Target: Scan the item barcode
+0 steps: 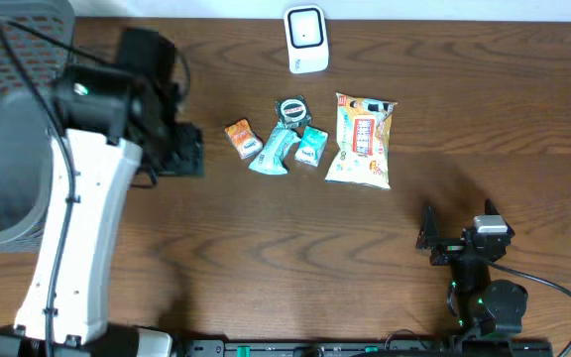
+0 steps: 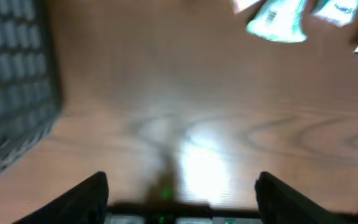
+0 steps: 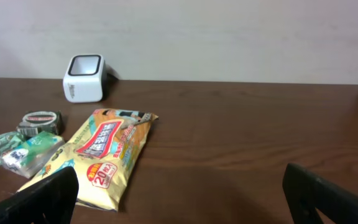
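Observation:
A white barcode scanner (image 1: 305, 40) stands at the table's far edge, also in the right wrist view (image 3: 84, 78). In front of it lie an orange packet (image 1: 242, 138), a round tape measure (image 1: 290, 108), two teal packets (image 1: 274, 151) (image 1: 311, 146) and a yellow pouch (image 1: 363, 140) (image 3: 104, 155). My left gripper (image 1: 181, 149) (image 2: 182, 180) hangs open over bare wood left of the orange packet, nothing between its fingers. The left wrist view is blurred; a teal packet (image 2: 278, 22) shows at its top. My right gripper (image 1: 432, 238) (image 3: 179, 186) rests open near the front right, empty, facing the far wall.
A grey mesh basket (image 1: 8, 59) (image 2: 11, 62) takes up the far left corner beside the left arm. A wall rises right behind the scanner. Bare brown wood lies between the right gripper and the items.

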`<action>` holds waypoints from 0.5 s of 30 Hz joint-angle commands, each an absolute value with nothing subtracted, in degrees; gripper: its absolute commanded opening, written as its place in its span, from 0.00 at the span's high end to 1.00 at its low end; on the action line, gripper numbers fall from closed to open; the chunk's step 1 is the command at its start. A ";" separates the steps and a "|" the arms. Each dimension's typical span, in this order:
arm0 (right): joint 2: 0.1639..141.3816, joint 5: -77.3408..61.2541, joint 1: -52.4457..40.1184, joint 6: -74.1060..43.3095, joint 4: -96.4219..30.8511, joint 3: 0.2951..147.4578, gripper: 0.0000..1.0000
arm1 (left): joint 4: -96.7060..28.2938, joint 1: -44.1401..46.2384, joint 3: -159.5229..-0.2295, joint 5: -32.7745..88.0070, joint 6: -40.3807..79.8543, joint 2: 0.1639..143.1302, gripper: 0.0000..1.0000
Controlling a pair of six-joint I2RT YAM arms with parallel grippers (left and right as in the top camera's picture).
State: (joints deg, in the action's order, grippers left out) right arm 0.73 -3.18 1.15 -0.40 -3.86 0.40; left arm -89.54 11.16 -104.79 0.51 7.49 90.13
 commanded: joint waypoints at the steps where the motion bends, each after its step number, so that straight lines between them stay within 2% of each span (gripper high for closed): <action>1: 0.62 -3.55 0.64 -0.80 -4.10 0.32 0.01 | -81.91 13.10 -97.36 0.86 7.81 86.67 0.21; 2: 0.62 -3.55 0.64 -0.80 -4.10 0.32 0.01 | -79.35 13.06 -96.31 0.86 8.10 86.72 0.19; 3: 0.62 -3.55 0.64 -0.80 -4.10 0.32 0.01 | -77.03 12.93 -95.39 0.89 8.25 86.91 0.12; 6: 0.62 -3.55 0.64 -0.80 -4.08 0.32 0.01 | -69.65 12.95 -92.84 0.89 8.25 87.72 0.08; 7: 0.62 -3.55 0.64 -0.80 -4.10 0.32 0.01 | -68.20 12.95 -92.18 0.91 8.27 88.09 0.01; 15: 0.62 -3.55 0.64 -0.80 -4.10 0.32 0.01 | -67.16 12.95 -87.29 0.91 8.27 90.74 0.02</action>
State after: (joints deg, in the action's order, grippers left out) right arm 0.73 -3.20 1.15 -0.40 -3.90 0.40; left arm -67.07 12.93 -88.95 1.19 7.90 89.54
